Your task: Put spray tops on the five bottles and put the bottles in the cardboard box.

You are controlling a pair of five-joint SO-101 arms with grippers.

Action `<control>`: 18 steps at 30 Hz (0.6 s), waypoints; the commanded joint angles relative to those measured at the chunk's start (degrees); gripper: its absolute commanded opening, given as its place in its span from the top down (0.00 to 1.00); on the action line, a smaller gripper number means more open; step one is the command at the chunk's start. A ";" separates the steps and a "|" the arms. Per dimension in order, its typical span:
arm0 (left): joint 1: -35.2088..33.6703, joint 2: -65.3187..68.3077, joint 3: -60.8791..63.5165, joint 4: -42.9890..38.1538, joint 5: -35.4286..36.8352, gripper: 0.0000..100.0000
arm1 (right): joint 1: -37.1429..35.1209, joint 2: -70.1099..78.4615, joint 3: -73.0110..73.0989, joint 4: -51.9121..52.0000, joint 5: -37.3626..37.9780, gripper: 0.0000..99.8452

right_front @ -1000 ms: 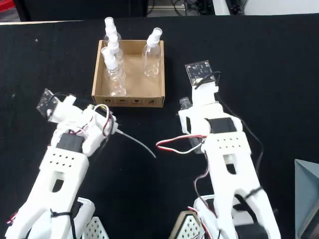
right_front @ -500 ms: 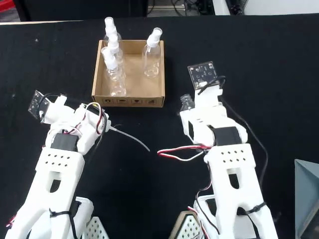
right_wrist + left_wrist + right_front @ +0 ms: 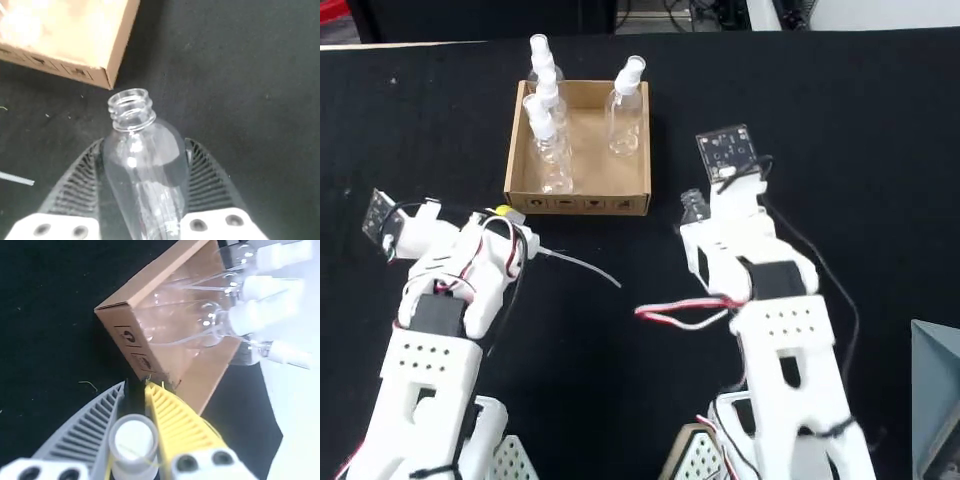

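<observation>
My left gripper (image 3: 136, 390) is shut on a white spray top (image 3: 134, 440), just short of the cardboard box (image 3: 150, 347). In the high view this gripper (image 3: 520, 236) sits below the box's front left corner, and the top's thin dip tube (image 3: 580, 267) points right over the cloth. My right gripper (image 3: 145, 145) is shut on a clear bottle (image 3: 145, 170) whose threaded neck (image 3: 131, 107) is open and uncapped. From above, that bottle (image 3: 692, 205) is beside the box's front right corner. The cardboard box (image 3: 578, 203) holds several clear bottles with white spray tops (image 3: 625, 105).
A black cloth covers the table (image 3: 840, 120), with free room to the right of the box and between the arms. A grey object (image 3: 935, 400) stands at the right edge. A tube end (image 3: 17, 179) shows beside the right gripper.
The left arm has drawn back to the left with the spray top, and the dip tube has swung up closer to the box. The right arm shifted slightly, still holding the bottle.
</observation>
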 commanded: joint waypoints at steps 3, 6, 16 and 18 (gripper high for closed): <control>-0.57 -3.60 -1.01 -0.62 -0.53 0.97 | -1.32 -8.04 1.27 0.62 0.97 0.99; -0.66 -3.60 -1.01 -0.62 -0.53 0.97 | -1.32 -8.66 1.54 0.62 0.97 0.99; -5.23 -3.69 -2.68 -1.05 -0.09 0.97 | -2.73 -9.01 1.54 1.05 0.97 0.99; -5.14 -3.69 -3.12 -0.97 0.00 0.97 | -4.13 -9.01 1.54 1.41 0.97 0.99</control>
